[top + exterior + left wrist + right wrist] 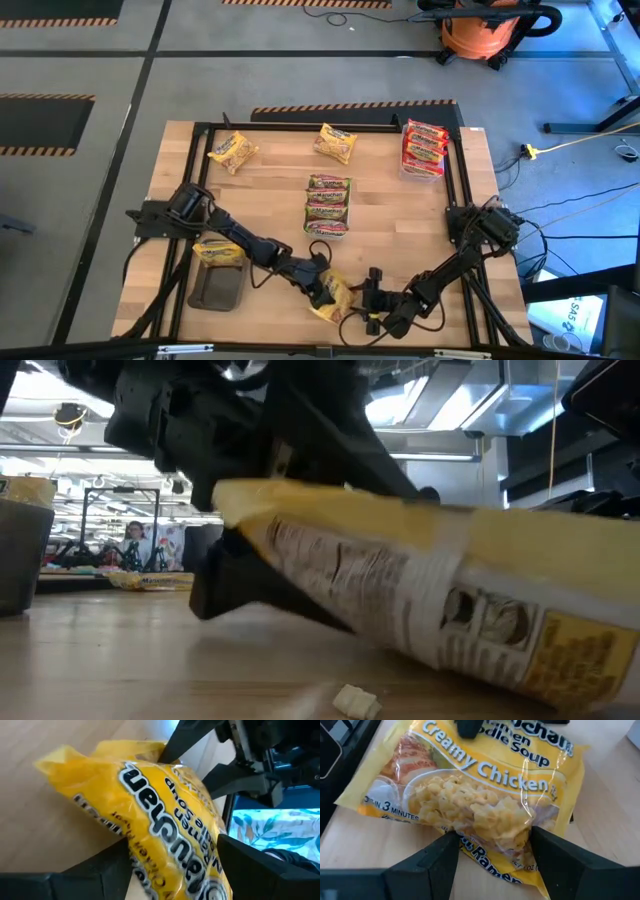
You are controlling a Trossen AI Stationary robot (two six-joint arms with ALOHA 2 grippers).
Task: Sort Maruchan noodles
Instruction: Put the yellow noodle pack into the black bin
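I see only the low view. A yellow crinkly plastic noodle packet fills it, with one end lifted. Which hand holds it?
Observer: The right hand grips the yellow crinkly plastic noodle packet; the right wrist view shows it pinched there.
Operator: Where is the left hand?
Observer: The left hand is open around that packet, facing the right hand, near the front edge of the wooden table.
Operator: Is any yellow packet already on a tray?
Observer: Yes, a second yellow packet lies on the far end of the dark rectangular tray, front left.
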